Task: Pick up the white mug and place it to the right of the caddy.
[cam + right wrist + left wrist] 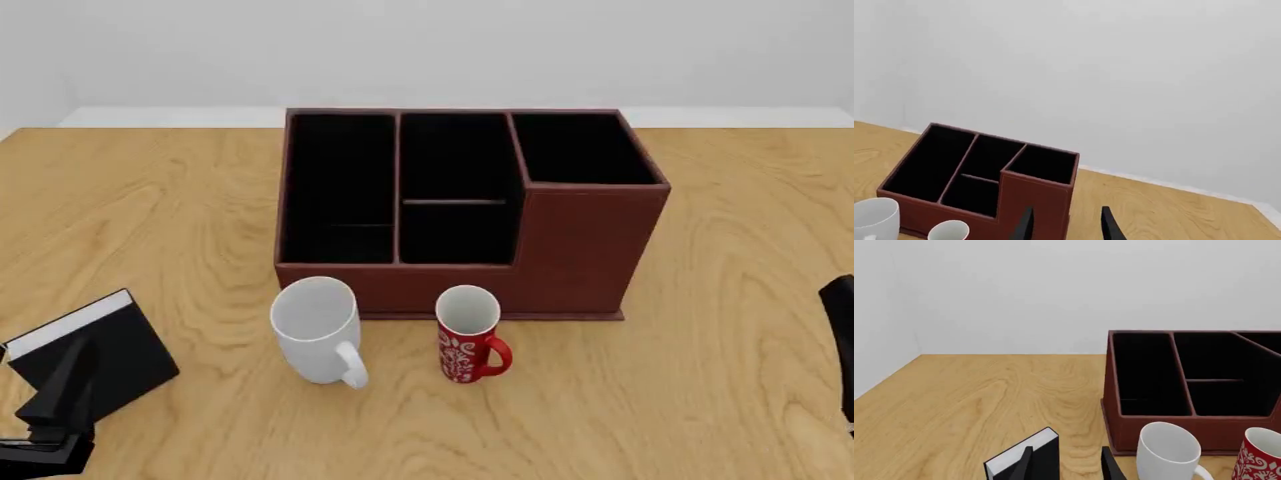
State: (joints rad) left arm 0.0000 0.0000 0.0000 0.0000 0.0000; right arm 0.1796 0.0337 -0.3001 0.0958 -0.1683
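White mug (316, 320) upright just before caddy (587, 235), ungrasped; left gripper (1067, 465) and right gripper (1066, 225) both parted, empty, awaiting approach.

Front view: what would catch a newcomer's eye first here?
The big red-brown caddy dominates mid-table, its black compartments empty, the right end taller. Just in front of it stand two upright mugs side by side: the white mug on the left, a narrower red patterned mug on the right. A black box with a white edge sits at near left.

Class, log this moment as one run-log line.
stage: start | white mug: untouched, before caddy | left gripper: open | right gripper: open
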